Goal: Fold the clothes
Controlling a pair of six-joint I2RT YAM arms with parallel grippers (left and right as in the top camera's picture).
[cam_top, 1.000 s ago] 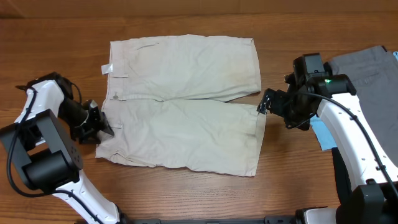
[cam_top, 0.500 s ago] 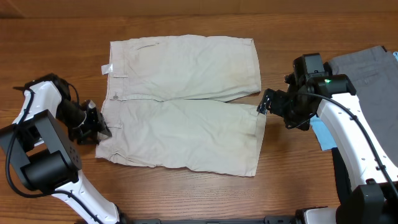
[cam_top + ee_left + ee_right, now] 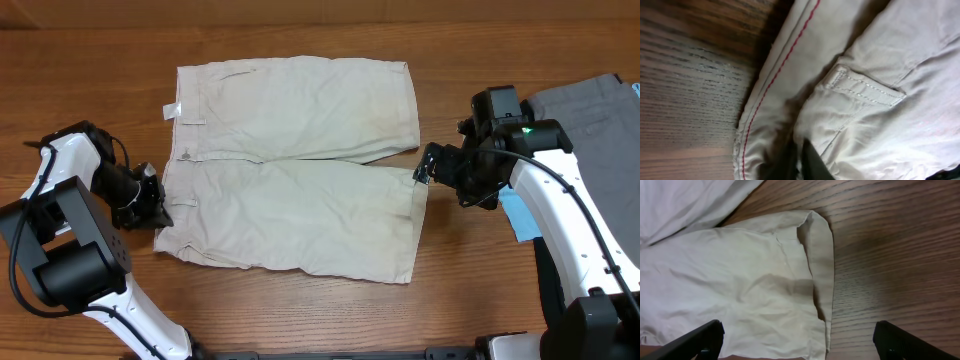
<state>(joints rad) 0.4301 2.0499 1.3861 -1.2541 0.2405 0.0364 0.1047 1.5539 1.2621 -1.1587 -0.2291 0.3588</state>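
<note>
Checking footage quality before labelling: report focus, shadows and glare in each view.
Overhead: sharp, evenly lit, no glare on the shorts. Left wrist: very close, table grain smeared, a dark shadow along the waistband edge, the left claw a dark blur at the bottom. Right wrist: hem crisp, a soft shadow patch on the wood upper right.

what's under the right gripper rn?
The leg hem of the beige shorts and the wooden table beside it, below the right gripper's open fingers. Anything beneath the cloth is covered.
</note>
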